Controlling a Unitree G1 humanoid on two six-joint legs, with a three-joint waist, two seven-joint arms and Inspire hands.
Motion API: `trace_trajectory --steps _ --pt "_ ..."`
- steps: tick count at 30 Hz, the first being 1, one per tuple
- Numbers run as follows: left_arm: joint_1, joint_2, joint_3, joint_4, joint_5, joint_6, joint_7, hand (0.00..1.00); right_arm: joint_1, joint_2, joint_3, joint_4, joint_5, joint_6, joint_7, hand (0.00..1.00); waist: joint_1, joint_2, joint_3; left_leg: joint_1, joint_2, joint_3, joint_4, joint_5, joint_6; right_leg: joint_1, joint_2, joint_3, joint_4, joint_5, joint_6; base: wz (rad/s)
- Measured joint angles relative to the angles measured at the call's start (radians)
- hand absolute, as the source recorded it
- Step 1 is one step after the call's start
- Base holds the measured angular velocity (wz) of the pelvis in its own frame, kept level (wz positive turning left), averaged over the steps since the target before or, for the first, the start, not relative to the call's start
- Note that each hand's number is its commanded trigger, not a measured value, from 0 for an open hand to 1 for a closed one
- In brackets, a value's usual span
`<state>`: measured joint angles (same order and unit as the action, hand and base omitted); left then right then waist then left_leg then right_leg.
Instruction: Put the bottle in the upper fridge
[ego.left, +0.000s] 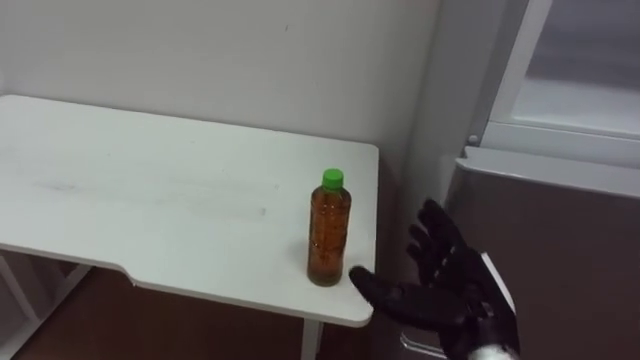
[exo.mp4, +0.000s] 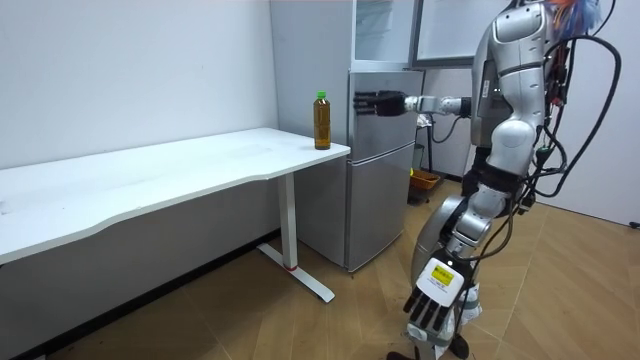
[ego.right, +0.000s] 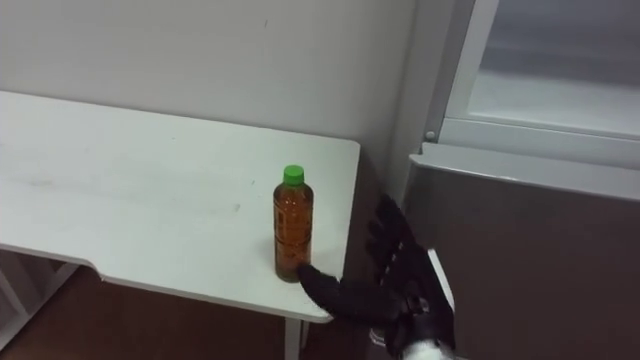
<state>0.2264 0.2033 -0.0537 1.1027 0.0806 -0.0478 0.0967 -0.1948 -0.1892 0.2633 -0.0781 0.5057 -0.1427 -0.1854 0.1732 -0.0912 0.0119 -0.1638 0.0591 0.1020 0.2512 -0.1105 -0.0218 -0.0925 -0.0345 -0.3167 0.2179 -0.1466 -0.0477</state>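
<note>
1. The fridge (ego.left: 560, 250) is cut off at the right and bottom edges of the eye views. Its grey lower door is shut.
2. The upper compartment (ego.left: 590, 90) runs out of the picture at 1 o'clock. A white frame and a pale inside show, but I cannot make out anything in it.
3. In the room view a small orange-yellow object (exo.mp4: 423, 183) sits on the floor beyond the fridge, partly hidden by it. I cannot tell what it is.
4. The bottle (ego.left: 329, 232) stands upright on the white table (ego.left: 150, 190), near the corner closest to the fridge. It is filled almost to the neck with amber-brown liquid, and its green cap (ego.left: 332, 179) is on.
5. The right hand (ego.left: 455, 297) reaches in at 4 o'clock from the bottle, palm turned toward it. Its fingers (ego.left: 432, 225) are spread and straight and have hold of nothing.
6. In the eye views the thumb (ego.left: 375, 288) ends just beside the bottle's base, and contact cannot be judged there. The room view shows a clear gap between hand and bottle.
7. The left hand (exo.mp4: 432, 298) hangs low by the robot's leg in the room view, with its fingers loose, pointing down and holding nothing.
8. The robot stands upright on the wooden floor facing the fridge and the table's end.
</note>
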Motion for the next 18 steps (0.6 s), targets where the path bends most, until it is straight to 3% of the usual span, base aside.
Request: trace_trajectory --steps 5,10,18 --pt "0.001 -0.003 -0.001 -0.003 0.001 0.018 -0.001 0.00 -0.003 0.001 0.023 -0.013 0.001 -0.019 0.058 0.00 0.015 -0.003 -0.0027 0.018 -0.004 -0.008 -0.003 -0.009 0.001 0.026 0.003 0.005 -0.014 -0.003 0.003 0.05" --pt "-0.003 -0.003 0.001 -0.006 0.001 0.023 -0.002 0.00 -0.003 0.001 0.032 -0.012 -0.002 -0.018 0.088 0.00 0.018 0.008 0.0029 0.017 -0.005 -0.008 -0.010 -0.010 0.001 0.027 0.002 0.005 -0.015 -0.001 0.000 0.00" --pt "-0.008 -0.015 0.000 -0.006 0.001 0.035 0.002 0.00 -0.003 0.002 0.062 -0.012 -0.008 -0.017 0.109 0.00 0.019 0.007 0.0012 0.021 -0.009 -0.024 -0.017 -0.013 -0.003 0.043 0.000 -0.028 -0.031 -0.003 -0.003 0.07"
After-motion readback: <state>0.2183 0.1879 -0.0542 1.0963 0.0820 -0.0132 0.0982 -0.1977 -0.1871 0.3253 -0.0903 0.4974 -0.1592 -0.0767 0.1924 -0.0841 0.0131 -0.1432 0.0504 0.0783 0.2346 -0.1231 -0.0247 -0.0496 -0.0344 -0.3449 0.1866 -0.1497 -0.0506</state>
